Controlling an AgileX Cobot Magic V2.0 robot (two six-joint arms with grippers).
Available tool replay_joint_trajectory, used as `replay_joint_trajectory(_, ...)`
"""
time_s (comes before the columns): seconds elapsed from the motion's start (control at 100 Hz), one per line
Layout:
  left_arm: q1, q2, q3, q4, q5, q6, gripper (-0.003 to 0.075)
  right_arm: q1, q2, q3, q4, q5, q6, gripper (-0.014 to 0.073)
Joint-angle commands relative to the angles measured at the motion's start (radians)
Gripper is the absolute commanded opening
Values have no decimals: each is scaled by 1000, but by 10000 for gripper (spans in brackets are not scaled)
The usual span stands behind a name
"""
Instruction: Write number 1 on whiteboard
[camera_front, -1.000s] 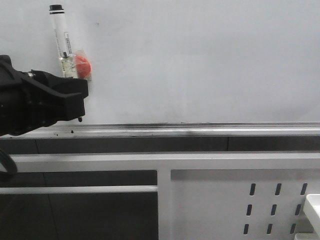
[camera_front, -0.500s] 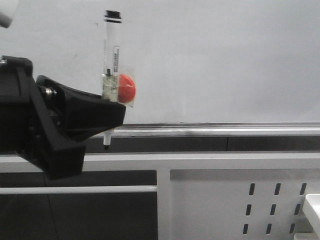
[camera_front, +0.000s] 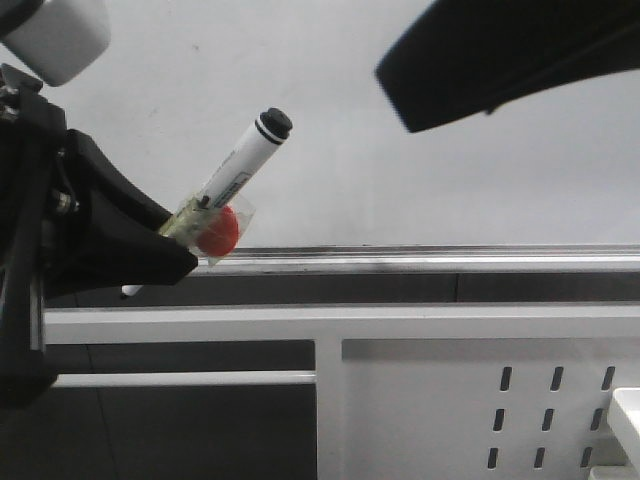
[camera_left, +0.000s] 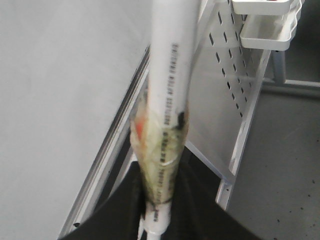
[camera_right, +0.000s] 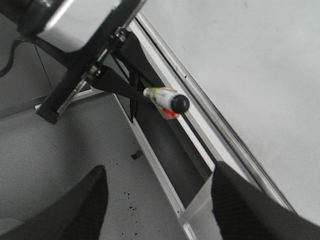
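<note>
Front view shows the left gripper (camera_front: 150, 255) closed on a marker pen (camera_front: 228, 188), its black fingers (camera_front: 120, 240) clamping the lower barrel, where yellowish tape and a red blob (camera_front: 216, 230) are wrapped around it. From that grip the pen's long axis tilts up and to the right: the black end (camera_front: 272, 124) sits high in front of the whiteboard (camera_front: 400, 180), while the small white end (camera_front: 131, 291) pokes out down and to the left, below the silver rail (camera_front: 420, 258). In the left wrist view the barrel (camera_left: 169, 80) runs straight away from the fingers (camera_left: 192, 195), roughly alongside the rail rather than into the board. No stroke of the number 1 is visible on the board. The right gripper (camera_right: 155, 210) hovers above, fingers (camera_right: 75, 205) spread and holding nothing, looking down on the pen (camera_right: 167, 102). Judging from this, the left arm is holding the pen out for a handover, and the right arm is the one set to take it.
</note>
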Motion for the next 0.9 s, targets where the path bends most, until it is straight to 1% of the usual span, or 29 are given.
replay_joint_trajectory(0.0,-15,-25,-41,24,-40,-5,-20,31,25,-38,-15,-129,-19,410)
replay_joint_trajectory(0.17,-83,-25,-64,89,-31,-5,-20,54,72,-38,-22,-211,-19,410)
replay_joint_trajectory(0.3,-134,-25,-84,103,-6,-5,-20,54,102,-40,-22,-226,-19,410)
replay_joint_trajectory(0.53,-142,-25,-99,103,1,-5,-20,54,134,-40,-26,-238,-19,410)
replay_joint_trajectory(0.74,-142,-25,-99,103,-19,-5,-20,54,156,-40,-30,-238,-19,409)
replay_joint_trajectory(0.81,-142,-25,-99,103,-21,-5,-20,54,166,-40,-30,-231,-19,372)
replay_joint_trajectory(0.86,-142,-25,-99,103,-21,-5,-20,54,169,-40,-30,-228,-19,313)
replay_joint_trajectory(0.89,-142,-25,-99,103,-21,-5,-20,54,171,-40,-30,-228,-19,255)
